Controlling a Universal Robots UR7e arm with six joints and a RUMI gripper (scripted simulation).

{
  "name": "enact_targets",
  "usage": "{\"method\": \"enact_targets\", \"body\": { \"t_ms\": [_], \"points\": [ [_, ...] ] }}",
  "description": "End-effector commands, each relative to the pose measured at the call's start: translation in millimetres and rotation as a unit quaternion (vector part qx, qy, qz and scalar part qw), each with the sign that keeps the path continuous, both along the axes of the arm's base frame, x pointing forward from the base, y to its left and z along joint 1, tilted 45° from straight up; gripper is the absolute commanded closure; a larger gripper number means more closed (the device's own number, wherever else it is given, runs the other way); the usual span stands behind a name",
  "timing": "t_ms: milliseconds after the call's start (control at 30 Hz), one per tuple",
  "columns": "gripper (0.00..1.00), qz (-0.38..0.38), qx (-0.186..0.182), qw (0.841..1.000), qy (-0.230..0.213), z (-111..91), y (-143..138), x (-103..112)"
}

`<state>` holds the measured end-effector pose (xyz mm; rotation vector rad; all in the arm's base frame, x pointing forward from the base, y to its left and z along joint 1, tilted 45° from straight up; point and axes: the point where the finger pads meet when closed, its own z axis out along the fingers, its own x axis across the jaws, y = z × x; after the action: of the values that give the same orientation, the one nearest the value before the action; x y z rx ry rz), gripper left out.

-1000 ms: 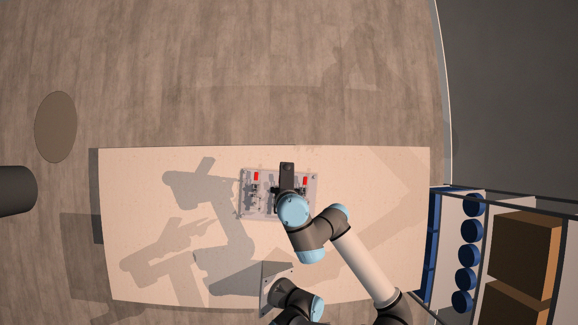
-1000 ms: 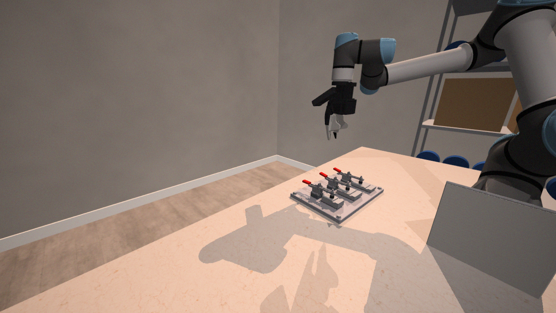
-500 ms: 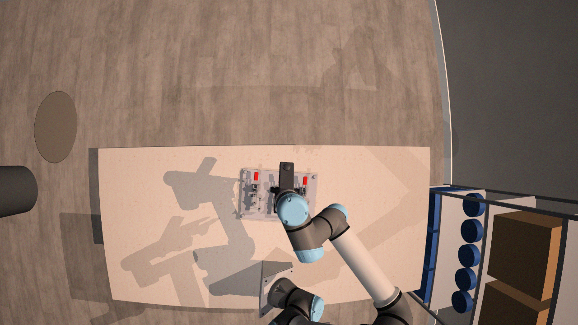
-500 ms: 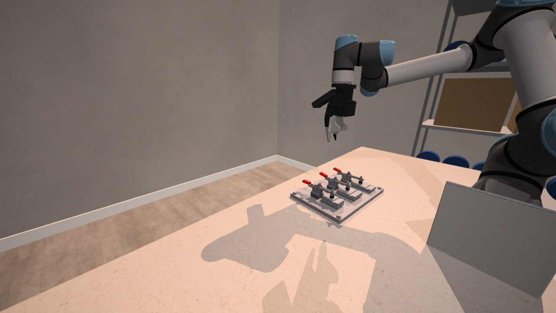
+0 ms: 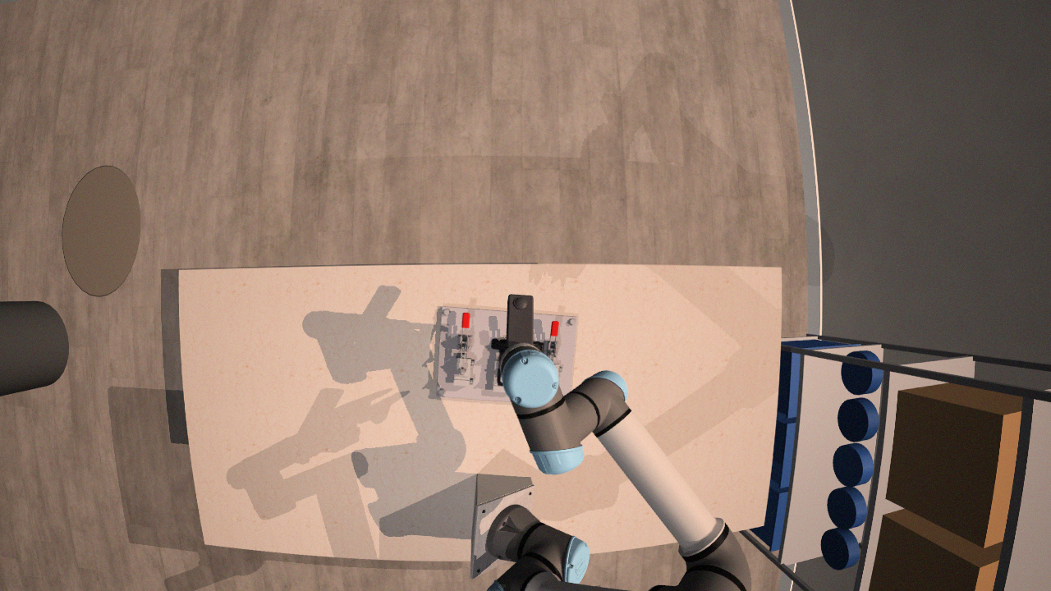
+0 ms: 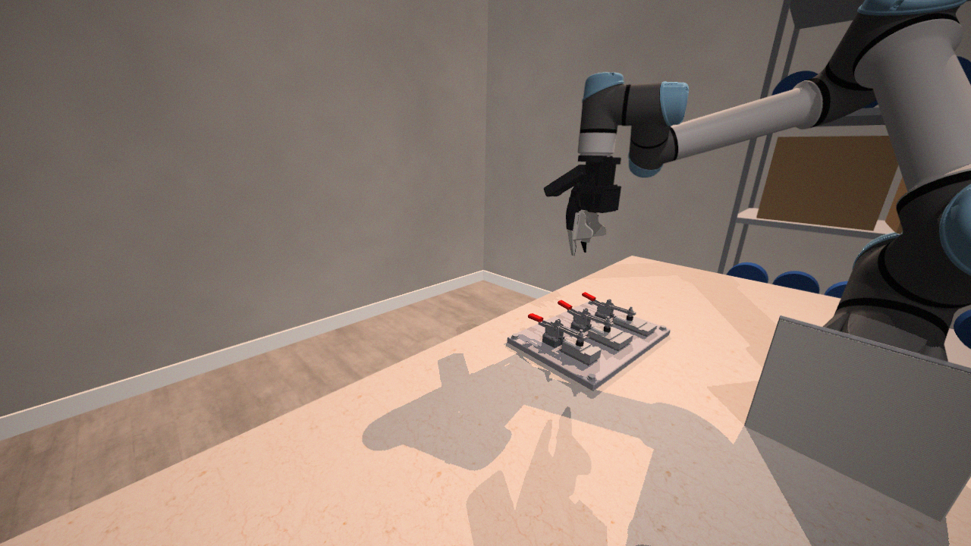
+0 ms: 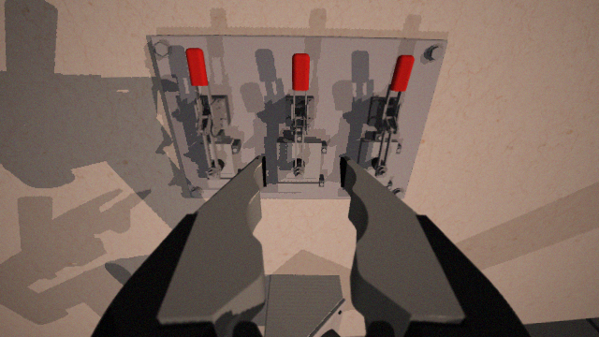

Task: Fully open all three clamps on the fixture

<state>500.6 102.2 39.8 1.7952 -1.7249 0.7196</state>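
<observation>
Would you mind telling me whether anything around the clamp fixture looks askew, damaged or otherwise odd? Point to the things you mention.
Nothing stands out. The fixture plate (image 5: pixel 448 382) (image 6: pixel 587 374) (image 7: pixel 328 51) lies flat, its three red handles (image 7: pixel 197 66) (image 7: pixel 300 71) (image 7: pixel 402 73) are lined up, and the gripper (image 6: pixel 579 251) (image 7: pixel 302 158) hangs above with nothing between its fingers. Fine damage would be too small to tell.

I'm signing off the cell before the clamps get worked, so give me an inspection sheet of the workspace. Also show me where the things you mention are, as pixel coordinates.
Surface: pale tabletop (image 5: pixel 257 382) (image 6: pixel 284 448), arm shadows across it
Job's things: fixture plate (image 5: pixel 448 389) (image 6: pixel 590 380) (image 7: pixel 328 51) with three red-handled clamps, a part at each
Clutter: nothing seen
Gripper (image 6: pixel 579 251) (image 7: pixel 302 158): above the fixture, fingers apart, nothing between them
Cables: nothing seen
Surroundings: shelf unit at one side with brown boxes (image 5: pixel 947 463) (image 6: pixel 824 180) and blue discs
</observation>
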Motion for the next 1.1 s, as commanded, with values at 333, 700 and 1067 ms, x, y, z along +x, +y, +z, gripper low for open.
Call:
{"method": "enact_targets", "body": {
  "t_ms": [333,700,1067],
  "points": [
    [0.72,0.000,0.000,1.000,-0.001,4.2,-8.3,0.7],
    [0.72,0.000,0.000,1.000,-0.001,49.4,-53.8,3.0],
    [0.72,0.000,0.000,1.000,-0.001,74.7,-79.3,4.3]
  ]
}}
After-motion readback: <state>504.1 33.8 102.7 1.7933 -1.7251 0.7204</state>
